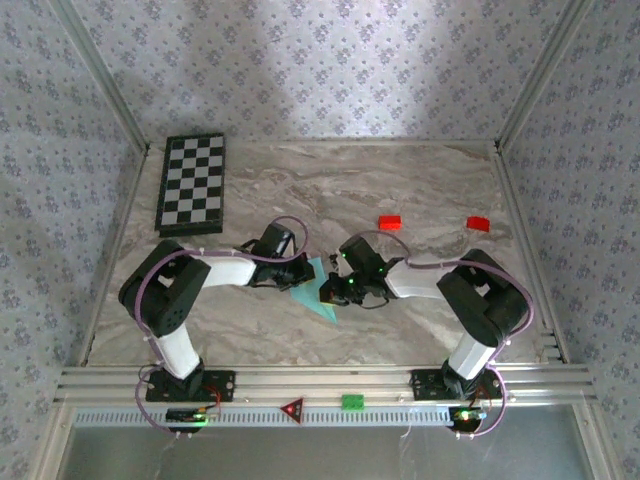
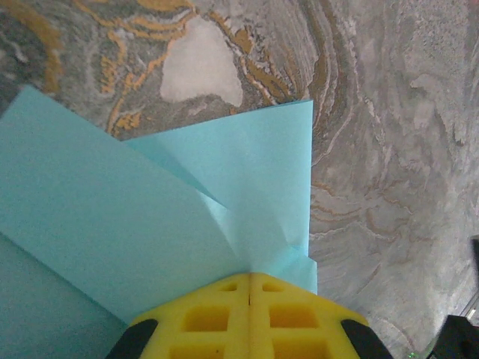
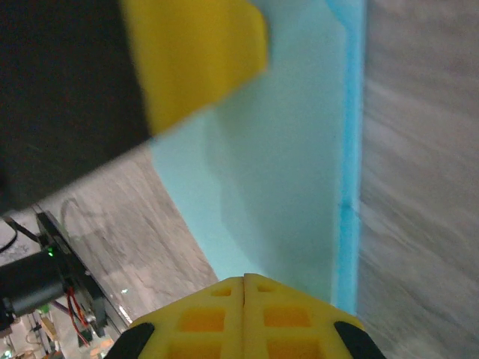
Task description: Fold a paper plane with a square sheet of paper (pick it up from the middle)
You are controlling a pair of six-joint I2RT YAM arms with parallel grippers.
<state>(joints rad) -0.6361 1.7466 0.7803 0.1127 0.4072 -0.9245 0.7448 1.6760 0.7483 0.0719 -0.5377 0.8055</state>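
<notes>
The light cyan paper plane lies as a narrow pointed shape at the table's middle, between both arms. My left gripper is shut, and in the left wrist view the paper plane's folds converge into the closed yellow tips of my left gripper. My right gripper is at the paper's right edge. In the right wrist view my right gripper is shut, its tips against the flat face of the paper plane. The left gripper's yellow finger looms at the upper left of that view.
A black-and-white chessboard lies at the back left. Two small red blocks sit on the marble table behind the right arm. A green block and a red triangle rest on the front rail.
</notes>
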